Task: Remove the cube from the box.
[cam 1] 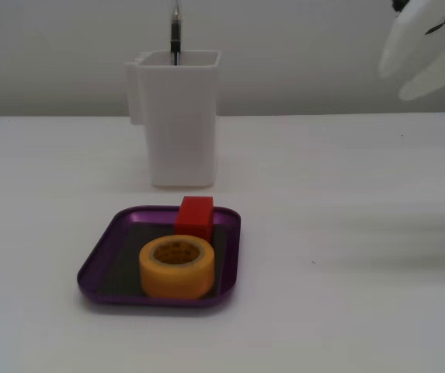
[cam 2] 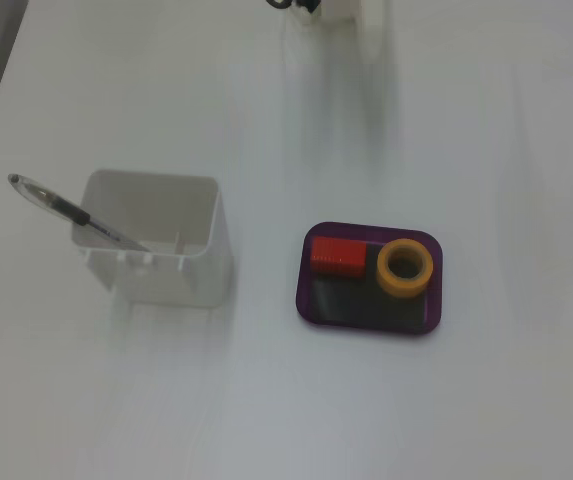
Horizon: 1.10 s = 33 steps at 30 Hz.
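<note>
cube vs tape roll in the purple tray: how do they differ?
Colour: the cube is bright red, the tape roll yellow.
Shape: the cube is a solid block with flat faces; the tape roll is a ring with an open middle.
Size: the tape roll is wider than the cube.
Place: in the low fixed view the cube sits at the far rim, the tape roll nearer the camera.
Shared: both rest inside the box.

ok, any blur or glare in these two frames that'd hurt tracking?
In a fixed view the end effector at top right is a blurred white smear, jaw state unreadable; the cube and box are sharp. In the other fixed view the table is washed out, with soft shadows, and the cube stays readable.
</note>
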Each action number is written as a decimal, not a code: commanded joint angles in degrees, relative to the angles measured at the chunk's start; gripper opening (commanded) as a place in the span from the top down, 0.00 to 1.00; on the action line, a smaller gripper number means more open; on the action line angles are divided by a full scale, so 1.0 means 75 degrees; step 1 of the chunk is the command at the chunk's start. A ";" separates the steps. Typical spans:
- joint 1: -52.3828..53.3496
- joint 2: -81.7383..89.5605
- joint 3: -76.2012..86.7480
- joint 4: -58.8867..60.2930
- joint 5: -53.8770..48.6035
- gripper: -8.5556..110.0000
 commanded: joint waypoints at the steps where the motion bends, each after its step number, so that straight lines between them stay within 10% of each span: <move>1: -0.0035 -0.1992 -0.1512 0.0281 -0.0047 0.81; 33: 0.0703 -1.1039 -0.8355 0.0129 0.0504 0.76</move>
